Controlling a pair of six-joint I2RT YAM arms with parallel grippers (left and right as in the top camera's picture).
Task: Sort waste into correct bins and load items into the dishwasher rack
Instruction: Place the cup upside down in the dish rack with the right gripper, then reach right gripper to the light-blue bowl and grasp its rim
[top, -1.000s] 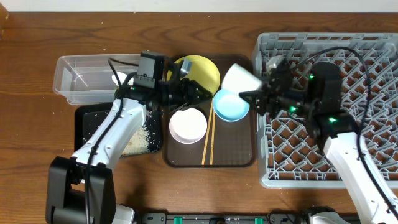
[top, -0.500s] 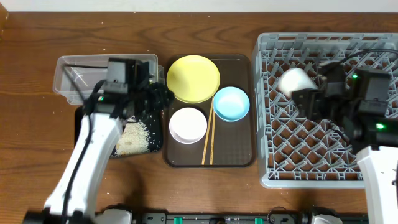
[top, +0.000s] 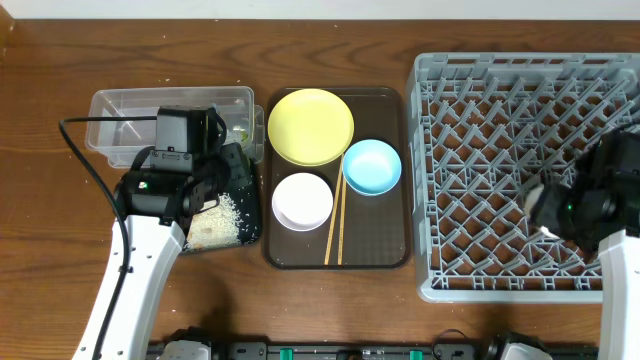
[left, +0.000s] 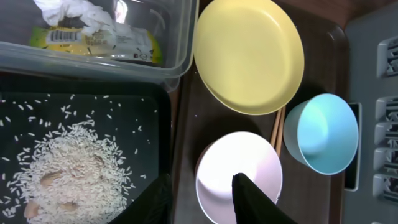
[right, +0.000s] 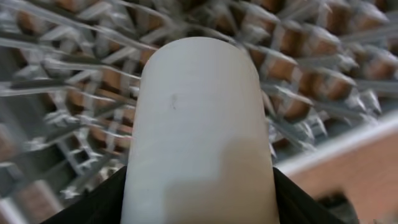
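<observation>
Small white cup is clamped in the right hand over the dishwasher rack; an off-peg release may tip it. Left hand part open, empty.

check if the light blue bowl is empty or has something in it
Empty. The light blue bowl stands upright, its inside bare in the left wrist view.

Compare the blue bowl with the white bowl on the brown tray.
The light blue bowl lies right of the chopsticks, the white bowl left of them. The light blue bowl looks deeper, the white bowl shallower. Both stand upright and empty.
</observation>
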